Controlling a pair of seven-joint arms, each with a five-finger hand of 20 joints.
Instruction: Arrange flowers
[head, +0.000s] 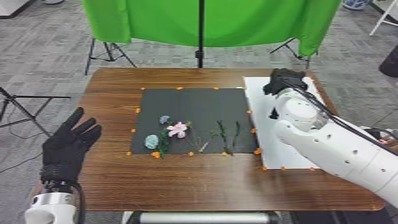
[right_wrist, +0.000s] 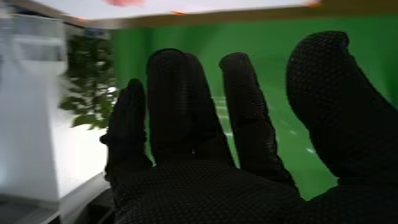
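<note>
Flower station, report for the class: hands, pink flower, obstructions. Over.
Left hand open; right hand open. Pink flower on dark mat, nothing covering it.

On my remote rig, the right hand (head: 286, 81) wears a black fabric glove (right_wrist: 204, 197) with a fine textured surface. Behind that hand, the arm (head: 333, 147) is white, with rounded housings and small dark dots; a black cable (head: 342, 122) runs along it. My left hand (head: 62, 155) is gloved in black; behind it sit a dark wrist coupling (head: 59, 185), a white rounded forearm (head: 51, 206) and a second black cable (head: 82, 197).
</note>
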